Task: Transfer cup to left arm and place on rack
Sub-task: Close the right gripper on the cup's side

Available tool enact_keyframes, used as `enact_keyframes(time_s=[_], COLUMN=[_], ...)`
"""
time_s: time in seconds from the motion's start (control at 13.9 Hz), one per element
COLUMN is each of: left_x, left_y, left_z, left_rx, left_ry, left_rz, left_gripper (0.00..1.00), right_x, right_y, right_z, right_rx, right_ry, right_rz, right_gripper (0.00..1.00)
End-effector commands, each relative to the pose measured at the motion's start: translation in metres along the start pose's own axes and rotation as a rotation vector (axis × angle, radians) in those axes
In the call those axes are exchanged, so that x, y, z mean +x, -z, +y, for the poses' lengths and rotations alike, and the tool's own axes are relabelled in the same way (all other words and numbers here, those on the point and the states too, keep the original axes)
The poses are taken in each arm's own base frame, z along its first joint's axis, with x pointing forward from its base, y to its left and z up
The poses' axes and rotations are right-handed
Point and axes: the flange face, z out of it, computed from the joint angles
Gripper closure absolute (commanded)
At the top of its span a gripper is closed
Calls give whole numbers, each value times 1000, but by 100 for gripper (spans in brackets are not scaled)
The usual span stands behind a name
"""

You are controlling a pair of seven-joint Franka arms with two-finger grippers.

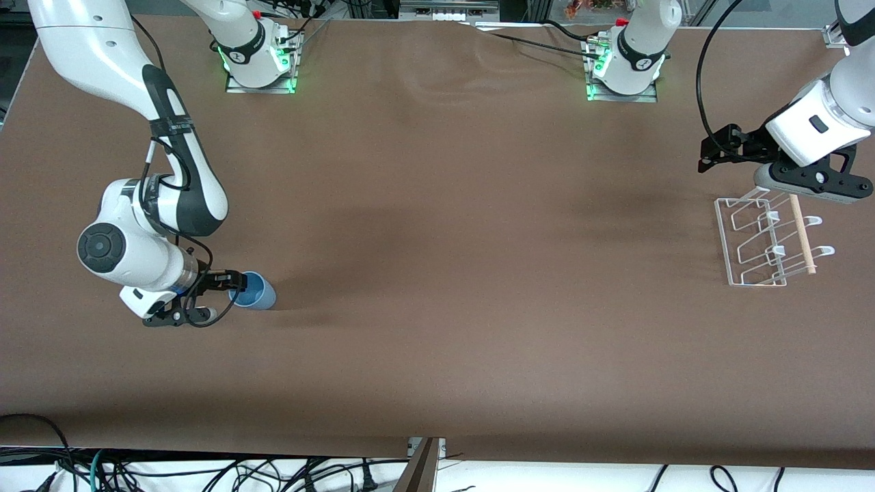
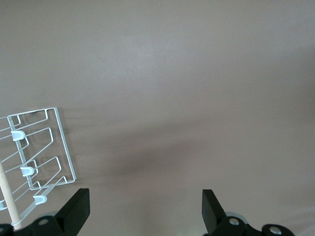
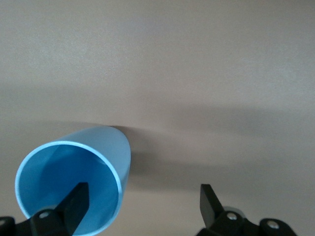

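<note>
Lowest in the front view, toward the right arm's end of the tabletop (image 1: pixel 437 239): cup (image 1: pixel 254 291), standing upright with the open mouth turned up at the right tool (image 3: pixel 142 199). Spread wide, that tool, nothing clamped; 1 finger (image 3: pixel 74 204) showing against the mouth, the other well clear on the bare cloth, so probably set to pinch the wall at the rim. Likely very light and fairly stiff, being thin smooth plastic; slick and tapered too, so apt to roll on its side or squirt out of a hard squeeze. Best taken by the rim wall or across the body near the mouth, leaving the base end free for the handover. Inside the cup: plain blue wall, nothing in it. High in the frame, toward the left arm's end: rack (image 1: pixel 765 239) with its wooden dowel (image 1: pixel 803 236), pegs bare, no cup on any. Hanging over the rack's end nearest the bases, the left tool (image 2: pixel 145 206), waiting, fingers as wide apart as the other's and empty. Cup and rack well apart, almost the whole tabletop between them.
</note>
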Motion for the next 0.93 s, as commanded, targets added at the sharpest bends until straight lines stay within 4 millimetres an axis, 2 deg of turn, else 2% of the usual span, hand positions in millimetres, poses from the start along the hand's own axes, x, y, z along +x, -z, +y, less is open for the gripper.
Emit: enact_keyframes(time_s=[0.0,0.07,0.22,0.29,0.43,0.57,0.86], left_x=[2,2,2,2,2,1,2], left_y=[5,5,5,5,5,5,5], left_z=[1,2,2,2,2,3,2], left_rx=[21,21,20,21,21,20,21], left_ry=[2,2,2,2,0,0,0], left_rz=[11,11,11,11,11,9,11], left_gripper=[0,0,0,0,0,0,0], right_x=[1,1,1,1,1,3,3], right_y=[-6,-6,-7,-7,-9,-6,-12], right_z=[-2,-2,-5,-5,-6,-17,-19], right_rx=[29,29,29,29,29,38,40], right_ry=[-22,-22,-18,-18,-16,3,3], right_rz=[13,15,13,13,9,11,10], right_gripper=[1,7,56,71,93,100,100])
